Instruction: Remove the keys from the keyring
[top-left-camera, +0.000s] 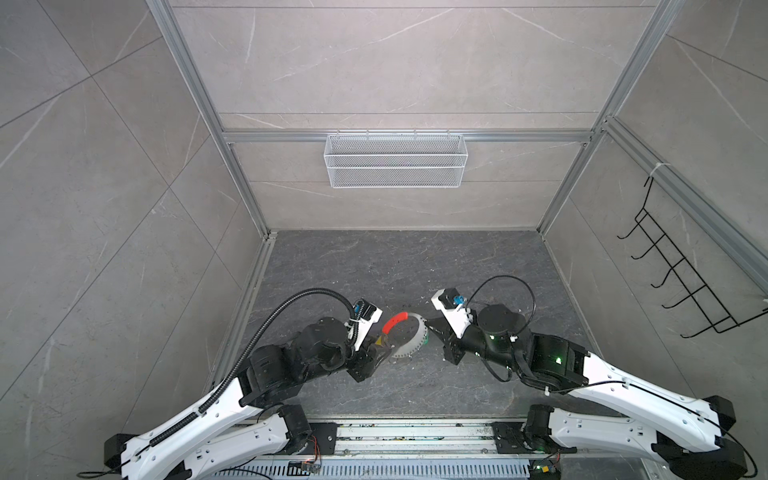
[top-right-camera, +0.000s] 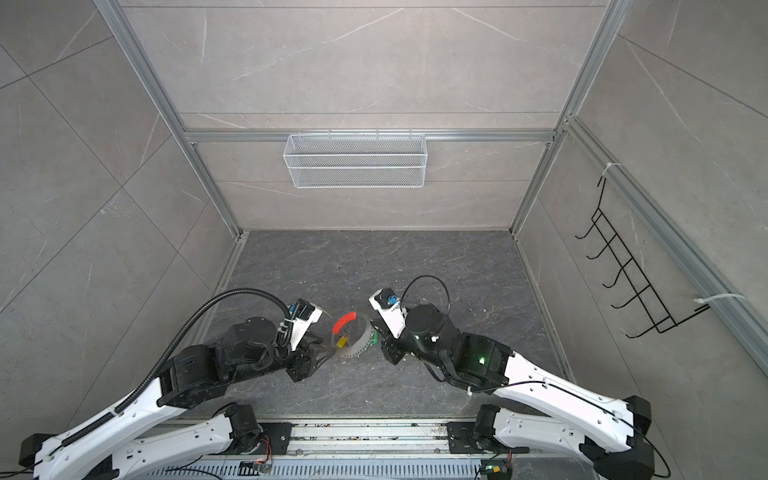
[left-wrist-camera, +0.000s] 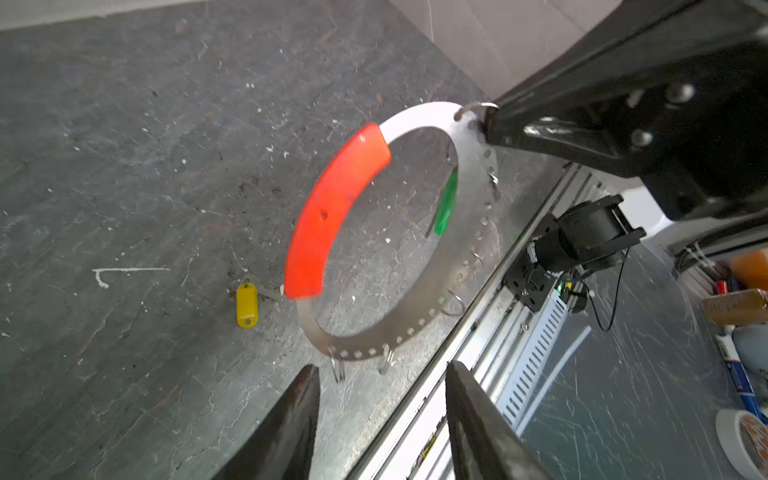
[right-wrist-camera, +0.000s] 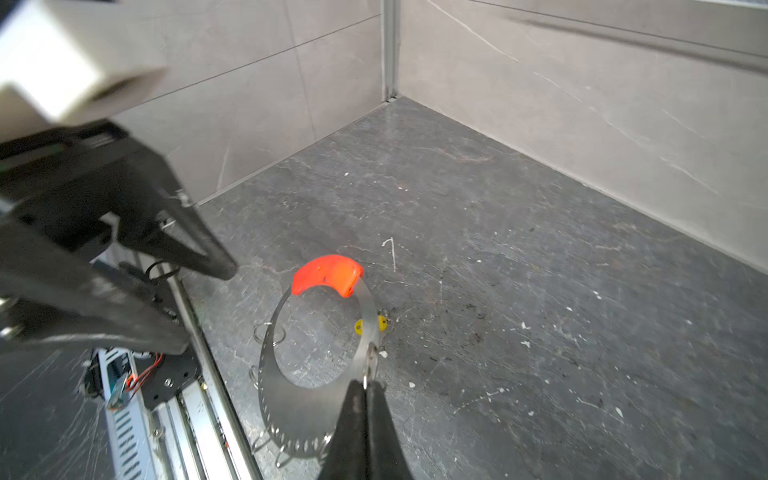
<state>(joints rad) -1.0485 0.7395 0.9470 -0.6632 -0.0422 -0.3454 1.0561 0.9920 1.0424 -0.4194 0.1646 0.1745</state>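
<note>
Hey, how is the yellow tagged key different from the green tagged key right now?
The yellow-tagged key lies flat on the floor, off the keyring; the green-tagged key hangs from the ring, seemingly attached. The yellow one rests loose; the green one is up in the air with the ring, which the right pincer grips. Both carry small oblong plastic tags.

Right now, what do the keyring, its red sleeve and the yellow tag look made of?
Keyring: likely metal, a flat brushed silver band with punched holes. Red sleeve: glossy, slightly translucent plastic, probably. Yellow tag: smooth opaque plastic, it seems.
</note>
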